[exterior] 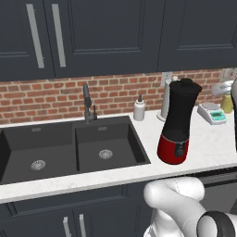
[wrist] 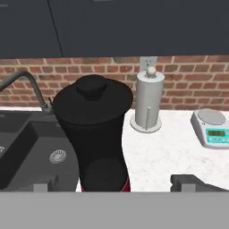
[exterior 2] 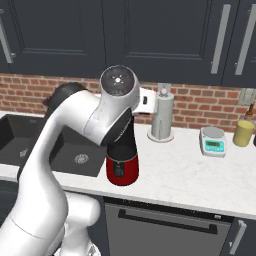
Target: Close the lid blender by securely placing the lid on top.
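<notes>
On white counter (exterior: 203, 143) | lid (wrist: 93, 91) atop blender (exterior: 177, 121) | gripper state unclear

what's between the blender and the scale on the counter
A paper towel holder stands between the blender and the scale, seen in the right base view.
</notes>
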Robot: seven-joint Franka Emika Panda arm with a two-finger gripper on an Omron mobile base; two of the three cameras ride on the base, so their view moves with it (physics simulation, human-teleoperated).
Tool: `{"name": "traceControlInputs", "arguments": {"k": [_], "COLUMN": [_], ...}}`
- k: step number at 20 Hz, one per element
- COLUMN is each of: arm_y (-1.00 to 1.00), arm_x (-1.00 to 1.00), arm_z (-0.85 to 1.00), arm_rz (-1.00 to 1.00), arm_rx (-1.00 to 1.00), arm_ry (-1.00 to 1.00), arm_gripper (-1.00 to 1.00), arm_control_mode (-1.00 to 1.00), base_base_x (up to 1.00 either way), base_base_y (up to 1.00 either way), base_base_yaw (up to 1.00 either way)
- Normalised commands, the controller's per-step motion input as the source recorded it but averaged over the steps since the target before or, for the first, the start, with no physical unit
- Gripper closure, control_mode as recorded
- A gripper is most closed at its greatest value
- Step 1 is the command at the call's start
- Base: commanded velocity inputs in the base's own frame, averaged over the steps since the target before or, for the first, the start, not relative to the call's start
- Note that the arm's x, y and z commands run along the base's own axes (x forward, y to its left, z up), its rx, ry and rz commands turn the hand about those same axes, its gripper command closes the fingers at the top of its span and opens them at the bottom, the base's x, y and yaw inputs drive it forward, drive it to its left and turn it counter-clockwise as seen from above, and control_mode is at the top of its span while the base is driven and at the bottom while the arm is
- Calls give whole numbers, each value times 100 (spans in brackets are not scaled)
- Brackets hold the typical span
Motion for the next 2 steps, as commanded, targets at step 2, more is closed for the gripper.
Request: {"name": "traceControlInputs", "arguments": {"k": [2], "arm_y": [-32], "arm_x": [-8], "arm_z": [0], "arm_rz": [0], "arm_rx": [4], "arm_ry": [0], "arm_gripper": [-100], "arm_control_mode": [-100], "base_base_x": [0], "base_base_y": [0], "base_base_yaw": [0]}}
